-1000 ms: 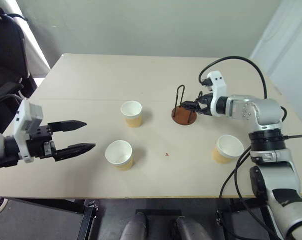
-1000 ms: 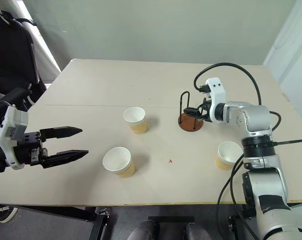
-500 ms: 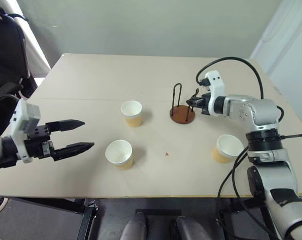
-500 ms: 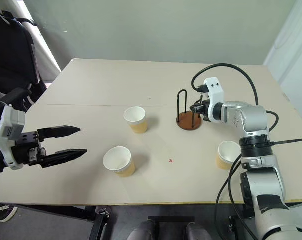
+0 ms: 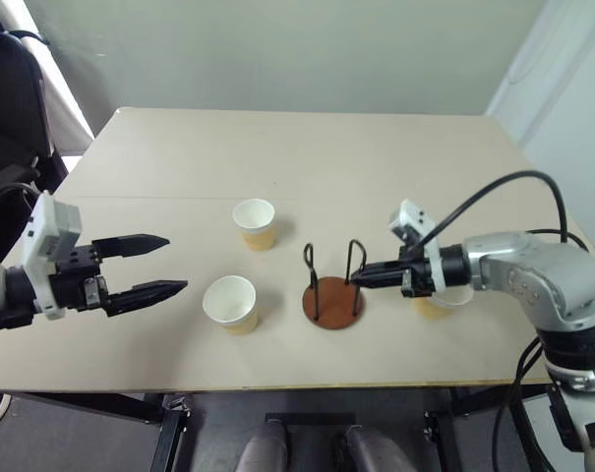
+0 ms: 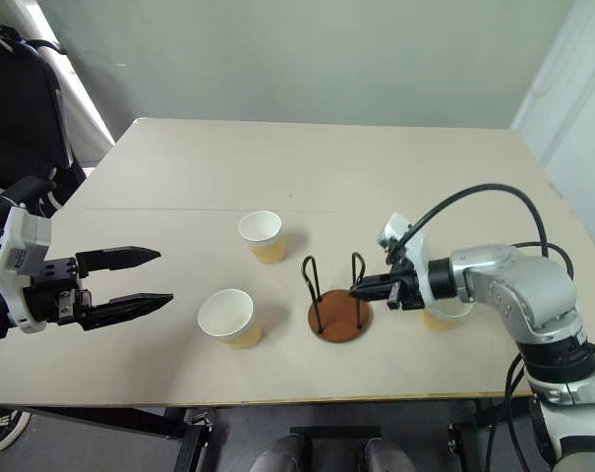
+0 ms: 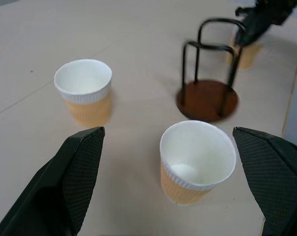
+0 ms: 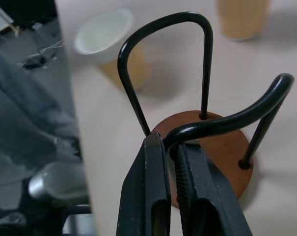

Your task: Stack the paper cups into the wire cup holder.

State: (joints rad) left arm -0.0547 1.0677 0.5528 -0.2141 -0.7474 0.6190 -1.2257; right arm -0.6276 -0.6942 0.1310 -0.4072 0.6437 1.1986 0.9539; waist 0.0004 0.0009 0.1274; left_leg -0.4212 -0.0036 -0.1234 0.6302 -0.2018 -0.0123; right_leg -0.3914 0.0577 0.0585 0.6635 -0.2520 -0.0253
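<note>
The wire cup holder (image 5: 332,303) stands near the table's front middle, a reddish-brown disc with two black wire loops. My right gripper (image 5: 360,278) is shut on the top of its right-hand loop, and the right wrist view shows the fingers (image 8: 155,187) pinching that wire. One of the paper cups (image 5: 254,223) stands behind and to the left of the holder. A second cup (image 5: 229,303) sits just left of it. A third cup (image 5: 437,306) is partly hidden behind my right wrist. My left gripper (image 5: 161,264) hovers open to the left of the cups, holding nothing.
The beige table (image 5: 277,147) has open room across its back half. Its front edge (image 5: 277,385) runs close below the holder. A black chair (image 5: 12,88) stands off the left side. A black cable (image 5: 518,187) arcs over my right arm.
My right gripper has shut on the holder's loop and dragged the holder from the middle right toward the front edge, close to the second cup. The left arm stayed still.
</note>
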